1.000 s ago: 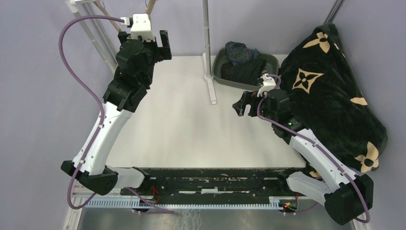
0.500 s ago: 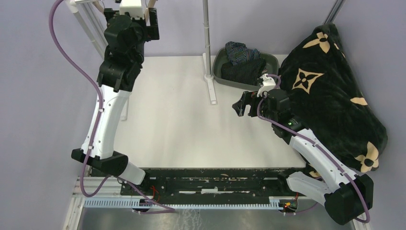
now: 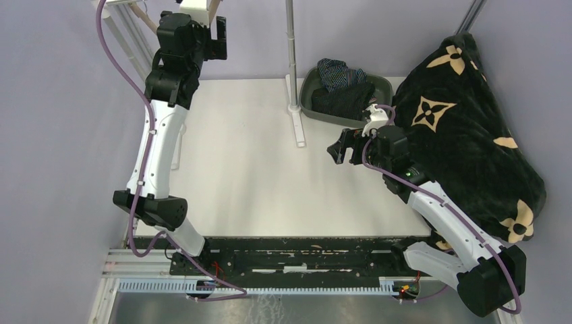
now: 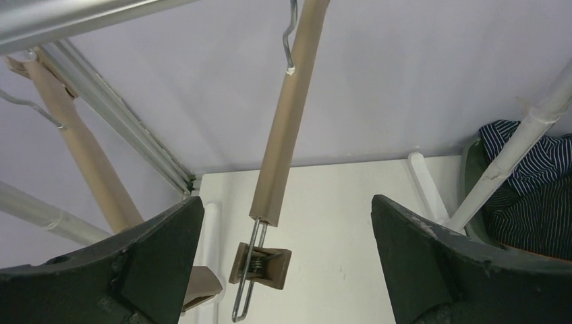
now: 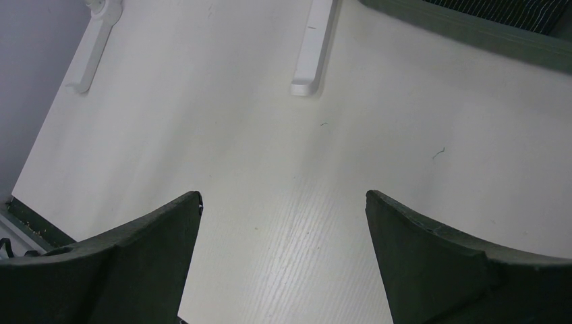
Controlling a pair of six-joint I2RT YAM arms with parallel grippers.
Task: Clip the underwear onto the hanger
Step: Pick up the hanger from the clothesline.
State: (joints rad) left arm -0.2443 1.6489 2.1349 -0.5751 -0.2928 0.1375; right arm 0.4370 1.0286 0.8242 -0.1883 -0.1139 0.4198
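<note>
We log the left gripper (image 3: 218,39) up beside a tan hanger (image 3: 212,8), far-left corner. We find the underwear (image 3: 340,86) heaped in the green tray (image 3: 385,84); the right gripper (image 3: 339,150) hangs over the table (image 3: 236,169) nearby.

blanket (image 3: 465,128): draped at right | green bin (image 3: 381,82): far edge of table (image 3: 236,169) | pole (image 3: 291,47): upright

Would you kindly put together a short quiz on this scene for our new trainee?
1. Where does the underwear lie?
2. True or false: the right gripper is shut on the underwear.
3. Which gripper faces the clip of the hanger? A) the left gripper B) the right gripper C) neither

Key:
1. In the green tray at the back of the table.
2. False; it is open and holds nothing.
3. A
</note>
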